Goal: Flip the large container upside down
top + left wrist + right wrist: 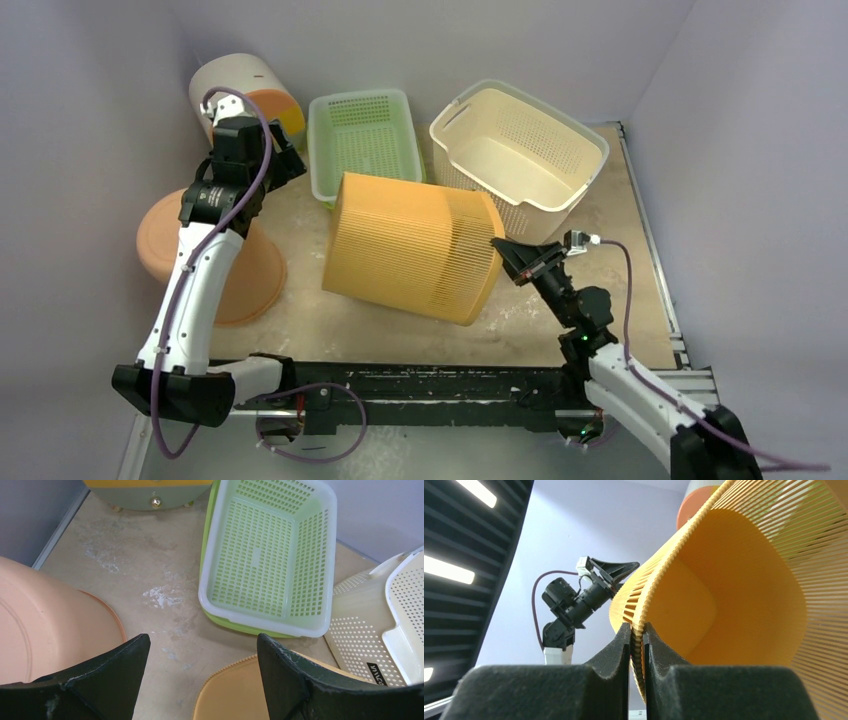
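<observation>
Just in front of the green basket [365, 140], the orange container [415, 245] lies tipped on its side on the desk [547, 333], its rim pinched in the right hand [637, 640], while the left hand [202, 645] hovers beside that basket, spread wide, empty.

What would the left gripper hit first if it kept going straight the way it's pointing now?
Most likely the bare table, just short of the green basket's near corner. The left gripper is open and empty; depth is unclear, so it could clip that corner instead.
</observation>
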